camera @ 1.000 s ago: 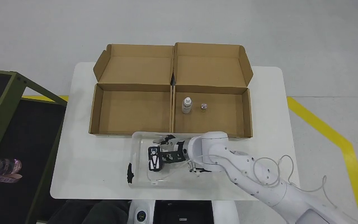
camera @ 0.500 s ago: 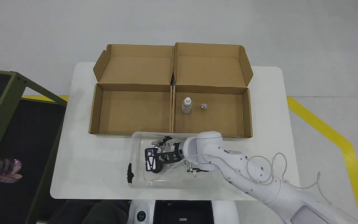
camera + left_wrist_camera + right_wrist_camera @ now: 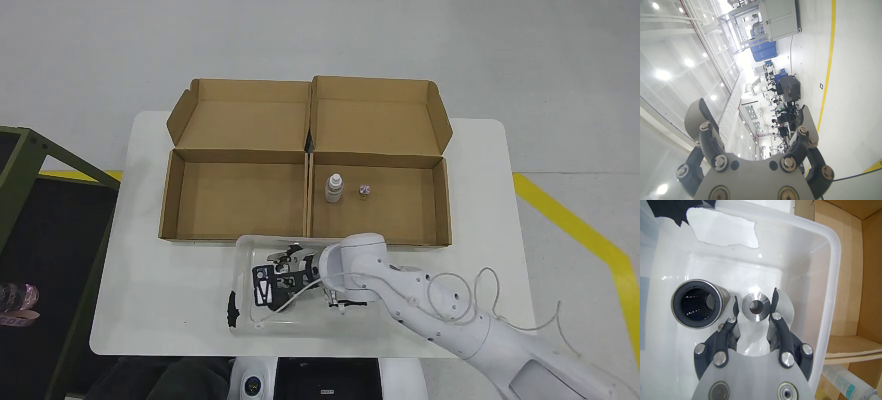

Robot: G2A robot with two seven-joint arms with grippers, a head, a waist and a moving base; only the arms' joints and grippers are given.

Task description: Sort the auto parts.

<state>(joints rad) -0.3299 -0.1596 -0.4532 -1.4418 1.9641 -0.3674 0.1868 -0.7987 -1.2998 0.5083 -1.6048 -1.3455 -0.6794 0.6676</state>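
Small steel bushing [image 3: 755, 309] lying on the floor of the clear plastic bin [image 3: 831, 279], bore towards the wrist camera; right gripper [image 3: 755, 299] astride it, jaws apart, one finger at its rim, the other just clear; linear bearing [image 3: 696, 303] just beside; open cardboard box [image 3: 400, 215] behind the bin, holding a white bottle [image 3: 335, 187]; left gripper [image 3: 753, 106] pointing into the room, jaws wide apart.

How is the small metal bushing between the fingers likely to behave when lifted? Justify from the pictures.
The bushing looks like solid polished metal, so it is probably rigid and heavy for its size. Its smooth round surface may slip between the fingers. Being cylindrical, it could roll across the clear bin if dropped.
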